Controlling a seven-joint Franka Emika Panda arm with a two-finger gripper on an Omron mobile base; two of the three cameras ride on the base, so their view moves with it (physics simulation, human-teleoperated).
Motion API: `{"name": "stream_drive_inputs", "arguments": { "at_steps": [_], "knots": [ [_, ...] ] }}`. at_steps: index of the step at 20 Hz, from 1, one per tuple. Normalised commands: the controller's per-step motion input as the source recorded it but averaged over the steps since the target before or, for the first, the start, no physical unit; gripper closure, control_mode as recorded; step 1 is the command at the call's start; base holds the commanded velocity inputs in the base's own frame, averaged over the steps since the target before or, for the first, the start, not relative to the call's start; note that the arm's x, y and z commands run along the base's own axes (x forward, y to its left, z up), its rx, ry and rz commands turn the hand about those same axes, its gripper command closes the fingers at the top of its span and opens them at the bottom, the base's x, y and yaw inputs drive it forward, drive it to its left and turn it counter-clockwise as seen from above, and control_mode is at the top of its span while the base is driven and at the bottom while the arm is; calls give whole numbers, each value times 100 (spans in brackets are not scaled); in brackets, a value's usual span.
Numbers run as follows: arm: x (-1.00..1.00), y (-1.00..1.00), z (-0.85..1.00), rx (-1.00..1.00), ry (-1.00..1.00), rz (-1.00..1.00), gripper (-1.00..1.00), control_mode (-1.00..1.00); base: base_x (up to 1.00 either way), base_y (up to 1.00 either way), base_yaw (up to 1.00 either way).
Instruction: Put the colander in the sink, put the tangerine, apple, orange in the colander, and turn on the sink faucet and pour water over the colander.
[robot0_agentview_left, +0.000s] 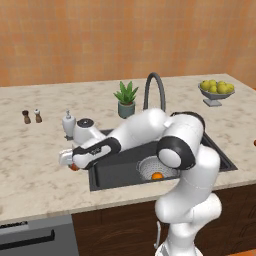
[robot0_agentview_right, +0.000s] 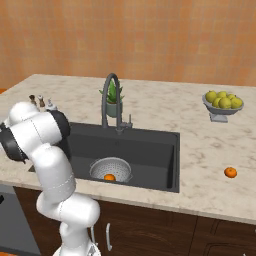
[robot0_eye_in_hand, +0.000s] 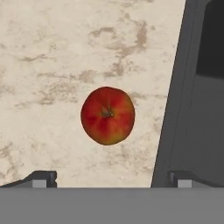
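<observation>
One fruit of three lies in the colander (robot0_agentview_right: 111, 170), already set in the sink (robot0_agentview_right: 150, 145). The wide-open gripper (robot0_eye_in_hand: 109, 177) hovers over the apple (robot0_eye_in_hand: 107, 115) on the counter (robot0_eye_in_hand: 52, 65) beside the basin; another orange fruit (robot0_agentview_right: 230, 172) waits, the faucet (robot0_agentview_right: 111, 100) apparently dry.

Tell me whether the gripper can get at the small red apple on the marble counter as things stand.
Probably yes: the gripper hangs open right above the small red apple, bare marble counter around it; only the dark sink's rim stands near one fingertip.
</observation>
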Motion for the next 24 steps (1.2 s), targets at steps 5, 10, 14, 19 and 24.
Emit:
{"name": "stream_drive_inputs", "arguments": {
  "at_steps": [5,10,14,19,24],
  "knots": [
    [29,9,-26,0,9,0,-100,-100,0,0,0],
    [27,15,-14,0,2,0,-100,-100,0,0,0],
    [21,11,-18,0,4,0,-100,-100,0,0,0],
    [1,-1,-27,0,6,0,-100,-100,0,0,0],
    [0,-13,-26,0,2,0,100,-100,0,0,0]
  ]
}}
